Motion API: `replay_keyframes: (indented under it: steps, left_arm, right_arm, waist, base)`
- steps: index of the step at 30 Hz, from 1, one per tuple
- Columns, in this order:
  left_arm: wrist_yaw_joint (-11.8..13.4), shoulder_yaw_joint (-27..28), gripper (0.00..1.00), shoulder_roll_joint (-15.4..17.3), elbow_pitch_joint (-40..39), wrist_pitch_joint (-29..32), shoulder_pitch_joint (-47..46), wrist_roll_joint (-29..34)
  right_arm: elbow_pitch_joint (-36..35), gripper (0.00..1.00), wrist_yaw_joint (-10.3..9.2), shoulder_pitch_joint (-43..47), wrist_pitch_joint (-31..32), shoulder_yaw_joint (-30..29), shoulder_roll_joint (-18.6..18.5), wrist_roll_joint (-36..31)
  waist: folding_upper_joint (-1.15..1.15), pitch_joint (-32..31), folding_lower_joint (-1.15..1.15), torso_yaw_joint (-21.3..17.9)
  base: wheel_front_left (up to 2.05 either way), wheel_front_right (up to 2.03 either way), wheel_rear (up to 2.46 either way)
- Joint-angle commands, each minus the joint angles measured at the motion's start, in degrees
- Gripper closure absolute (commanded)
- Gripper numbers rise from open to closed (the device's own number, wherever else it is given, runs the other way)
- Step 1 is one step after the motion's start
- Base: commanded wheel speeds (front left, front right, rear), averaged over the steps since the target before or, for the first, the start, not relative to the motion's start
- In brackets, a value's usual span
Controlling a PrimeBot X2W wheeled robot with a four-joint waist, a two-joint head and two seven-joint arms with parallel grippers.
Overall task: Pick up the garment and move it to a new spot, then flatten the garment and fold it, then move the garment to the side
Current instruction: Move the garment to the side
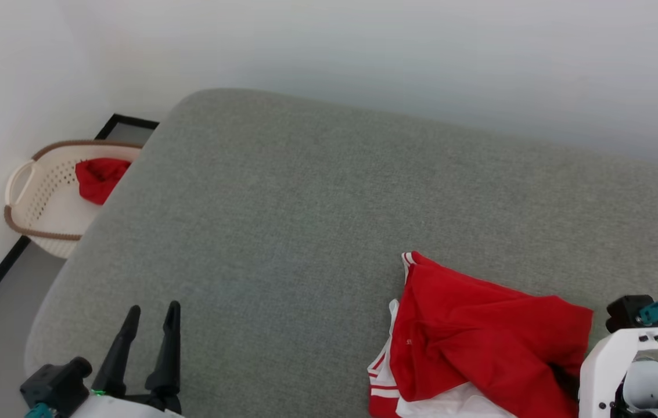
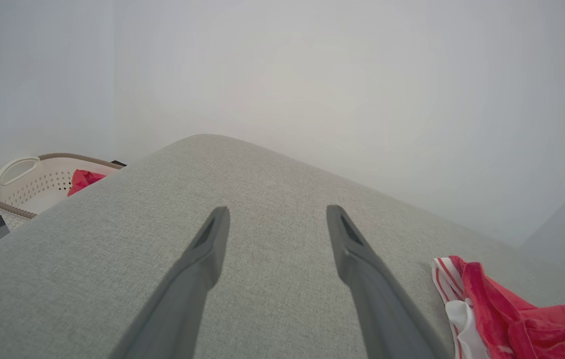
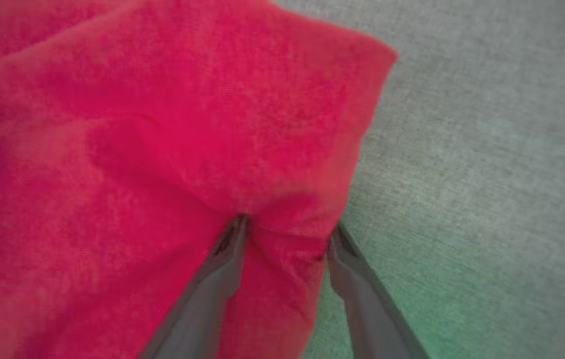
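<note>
Garment (image 1: pixel 479 331): crumpled on grey pad's (image 1: pixel 305 203) near right edge.
Right gripper (image 3: pixel 287 227): spread, tips straddling a red fold, wrist view tells us.
Left gripper (image 1: pixel 151 310): spread, pad's near left.
Head view: we see striped trim (image 1: pixel 381 380).

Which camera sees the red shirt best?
The head view: the garment lies crumpled, nearly whole. The left wrist view catches its striped edge; the right wrist view sees blurry red cloth up close.
</note>
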Motion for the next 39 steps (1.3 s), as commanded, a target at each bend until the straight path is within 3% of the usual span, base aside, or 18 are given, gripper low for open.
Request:
replay_keyframes:
  steps: [1, 12, 26, 32, 39]
  left_arm:
    - [-0.2, -0.1, 0.0, -0.2, 0.2, 0.0, -0.6, -0.1]
    - [-0.2, 1.0, 0.0, -0.7, -0.7, 0.0, -1.3, 0.5]
    - [-0.2, 0.1, 0.0, -1.0, -3.5, 0.0, -3.7, 2.3]
    - [-0.2, -0.1, 0.0, -1.2, -4.3, 0.0, -5.9, 2.7]
    - [-0.2, -0.8, 0.0, -1.1, -5.0, 0.0, -9.2, 3.2]
  right_arm:
    - [-0.1, 1.0, 0.08, 0.5, 1.6, 1.4, 0.6, -0.4]
    - [-7.5, 1.0, 0.02, -2.5, 3.3, -2.2, -5.4, -1.5]
    - [-14.3, 1.0, 0.02, -10.5, 4.9, -2.6, -17.1, -2.6]
    - [-14.2, 1.0, 0.02, -13.0, 3.5, -3.3, -22.2, -2.6]
    - [-10.4, 1.0, 0.02, -16.4, -2.6, -2.2, -31.2, -0.8]
  waist:
    - [0.0, 0.7, 0.0, 0.5]
    - [0.0, 1.7, 0.0, -0.8]
    - [0.0, 4.4, 0.0, -7.9]
    - [0.0, 7.1, 0.0, -10.5]
    - [0.0, 11.7, 0.0, -13.8]
  base:
    - [0.0, 0.0, 0.0]
    - [0.0, 0.0, 0.0]
    - [0.0, 0.0, 0.0]
    - [0.0, 0.0, 0.0]
    - [0.0, 0.0, 0.0]
